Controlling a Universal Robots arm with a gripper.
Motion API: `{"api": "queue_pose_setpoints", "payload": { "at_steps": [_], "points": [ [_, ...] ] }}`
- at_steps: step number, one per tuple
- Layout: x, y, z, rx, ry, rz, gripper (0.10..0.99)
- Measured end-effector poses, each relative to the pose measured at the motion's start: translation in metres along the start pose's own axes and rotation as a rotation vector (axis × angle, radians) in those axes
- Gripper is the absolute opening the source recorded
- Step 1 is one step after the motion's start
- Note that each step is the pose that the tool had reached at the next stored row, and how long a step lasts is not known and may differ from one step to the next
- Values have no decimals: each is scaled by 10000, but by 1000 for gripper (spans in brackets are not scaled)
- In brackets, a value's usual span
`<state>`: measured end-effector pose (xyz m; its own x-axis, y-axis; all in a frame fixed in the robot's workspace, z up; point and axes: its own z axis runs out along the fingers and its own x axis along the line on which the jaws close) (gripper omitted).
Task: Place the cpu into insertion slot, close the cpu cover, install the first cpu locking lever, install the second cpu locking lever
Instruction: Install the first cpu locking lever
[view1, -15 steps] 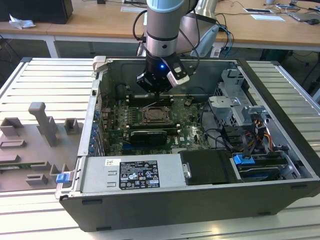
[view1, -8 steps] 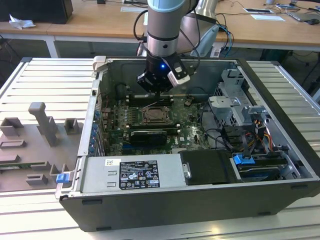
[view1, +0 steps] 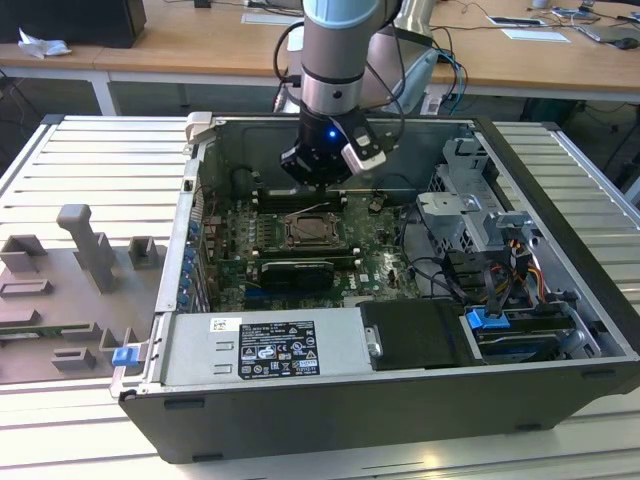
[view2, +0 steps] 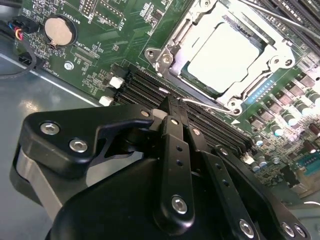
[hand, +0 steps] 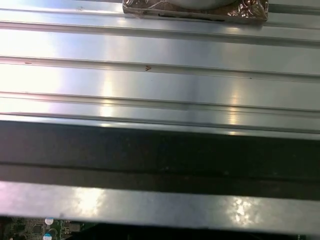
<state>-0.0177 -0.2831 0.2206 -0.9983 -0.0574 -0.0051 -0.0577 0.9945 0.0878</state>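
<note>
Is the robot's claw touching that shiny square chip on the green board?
Apart. In the second wrist view the gripper sits over the memory slots, with green board between it and the cpu.

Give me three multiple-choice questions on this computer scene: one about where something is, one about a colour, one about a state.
1. Where is the cpu?
A. In the insertion slot
B. On the bench outside the case
C. Held in the air

2. What colour is the circuit board?
A. Red
B. Green
C. White

3. How is the cpu cover lying?
A. Standing upright
B. Taken off
C. Flat over the chip

Answers:
1 A, the pale chip sits inside the socket's rim in the second wrist view.
2 B, the board around the socket is green.
3 C, its silvery frame rings the chip, whose face shows through the window.
</note>
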Motion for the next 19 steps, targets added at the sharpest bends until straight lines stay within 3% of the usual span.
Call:
{"api": "queue_pose_setpoints", "payload": {
  "at_steps": [5, 8, 19],
  "points": [
    [-3, -4, 36, 1, 1, 0, 106],
    [-30, -18, 159, 24, 4, 0, 106],
    [-29, -38, 191, 21, 3, 0, 106]
  ]
}}
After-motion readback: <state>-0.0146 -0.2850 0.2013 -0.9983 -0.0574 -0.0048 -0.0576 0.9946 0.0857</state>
